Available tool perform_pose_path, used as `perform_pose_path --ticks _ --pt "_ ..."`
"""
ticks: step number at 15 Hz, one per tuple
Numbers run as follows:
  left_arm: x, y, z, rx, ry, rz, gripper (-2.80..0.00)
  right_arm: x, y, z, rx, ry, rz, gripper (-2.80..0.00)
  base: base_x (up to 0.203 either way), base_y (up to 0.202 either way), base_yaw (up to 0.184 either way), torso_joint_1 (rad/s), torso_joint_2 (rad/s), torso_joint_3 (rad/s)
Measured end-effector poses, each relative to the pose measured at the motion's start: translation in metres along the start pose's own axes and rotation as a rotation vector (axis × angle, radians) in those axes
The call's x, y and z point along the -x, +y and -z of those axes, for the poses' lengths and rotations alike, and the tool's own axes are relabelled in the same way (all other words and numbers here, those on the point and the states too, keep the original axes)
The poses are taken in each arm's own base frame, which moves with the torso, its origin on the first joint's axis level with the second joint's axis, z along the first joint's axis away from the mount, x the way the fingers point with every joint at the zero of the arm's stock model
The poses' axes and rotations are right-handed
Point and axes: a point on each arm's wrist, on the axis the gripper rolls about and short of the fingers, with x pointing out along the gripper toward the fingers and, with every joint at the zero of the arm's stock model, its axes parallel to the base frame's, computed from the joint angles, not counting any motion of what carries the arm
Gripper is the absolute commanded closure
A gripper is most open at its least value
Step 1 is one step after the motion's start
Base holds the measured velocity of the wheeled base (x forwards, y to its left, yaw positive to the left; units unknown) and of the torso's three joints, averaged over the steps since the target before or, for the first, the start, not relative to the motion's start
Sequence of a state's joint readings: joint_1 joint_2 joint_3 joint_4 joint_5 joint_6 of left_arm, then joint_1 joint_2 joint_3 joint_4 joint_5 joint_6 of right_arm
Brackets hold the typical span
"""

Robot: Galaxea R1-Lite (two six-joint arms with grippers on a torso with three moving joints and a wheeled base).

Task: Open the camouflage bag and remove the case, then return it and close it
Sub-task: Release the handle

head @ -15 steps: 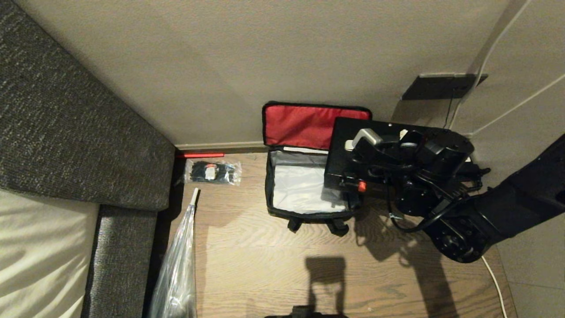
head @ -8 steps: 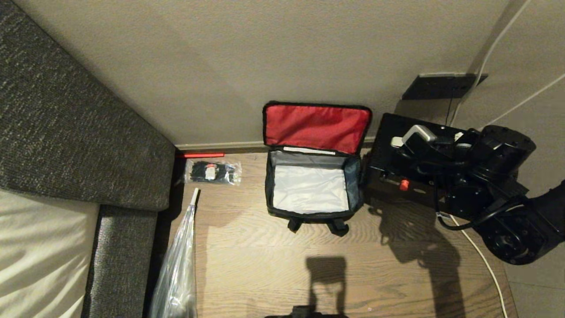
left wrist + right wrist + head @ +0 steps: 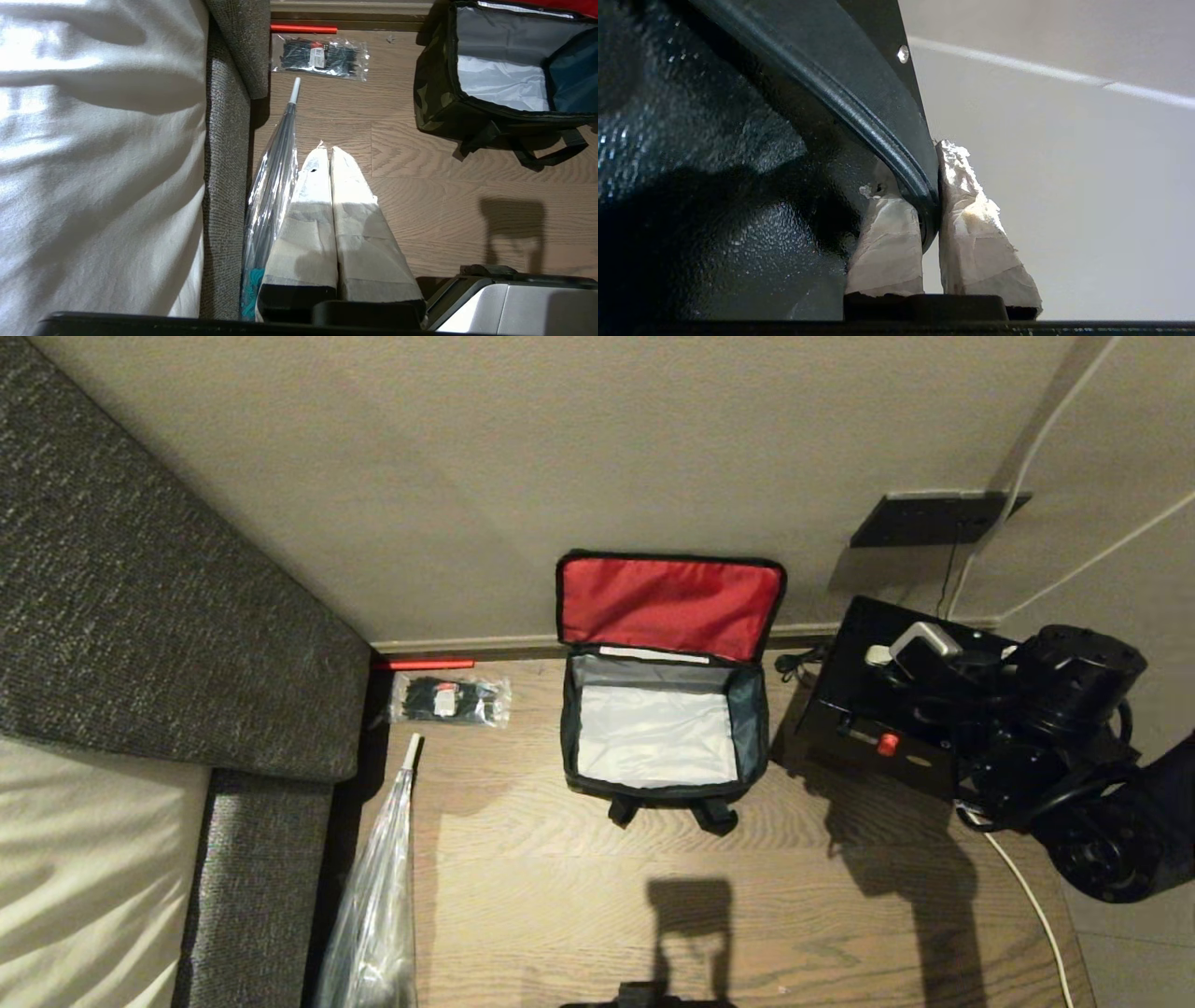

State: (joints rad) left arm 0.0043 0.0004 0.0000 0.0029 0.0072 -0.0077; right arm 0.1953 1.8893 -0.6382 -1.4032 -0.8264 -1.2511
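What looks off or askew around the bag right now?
Nothing spilled or damaged. The bag stands open and empty, lid against the wall. The case hangs tilted to its right, pinched by one edge in the right gripper. The left gripper is parked, shut.

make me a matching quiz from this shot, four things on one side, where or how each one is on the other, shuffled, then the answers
Things
1. camouflage bag
2. case
3. packet of black cable ties
4. left pincer

Place or state
A. lying on the floor by the sofa's corner
B. shut, holding nothing, above the floor
C. gripped at its edge by the right pincer, right of the bag
D. lid up, red lining showing, nothing inside

Pairs: 1-D, 2-C, 3-A, 4-B
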Motion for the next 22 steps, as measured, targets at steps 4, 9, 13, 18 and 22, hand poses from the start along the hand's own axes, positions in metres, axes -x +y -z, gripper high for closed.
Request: perform_pose_path --ticks 4,9,13,18,22 --pt "0.0 0.0 0.0 0.0 0.0 0.0 0.0 -0.013 0.029 0.006 -0.002 0.038 -0.043 0.0 0.0 0.0 0.0 0.0 0.0 0.0" --pt "0.0 0.0 0.0 0.0 0.0 0.0 0.0 -0.036 0.075 0.0 -0.009 0.057 -0.072 0.0 0.0 0.0 0.0 0.0 0.0 0.0" --pt "0.0 0.0 0.0 0.0 0.0 0.0 0.0 -0.046 0.112 0.001 0.024 0.064 -0.112 0.0 0.0 0.0 0.0 0.0 0.0 0.0" --pt "0.0 0.0 0.0 0.001 0.0 0.0 0.0 -0.058 0.144 0.001 0.019 0.071 -0.126 -2.8 0.0 0.0 0.0 0.0 0.0 0.0" --pt "0.0 0.0 0.0 0.0 0.001 0.0 0.0 -0.061 0.161 0.009 0.051 0.091 -0.171 -2.8 0.0 0.0 0.0 0.0 0.0 0.0"
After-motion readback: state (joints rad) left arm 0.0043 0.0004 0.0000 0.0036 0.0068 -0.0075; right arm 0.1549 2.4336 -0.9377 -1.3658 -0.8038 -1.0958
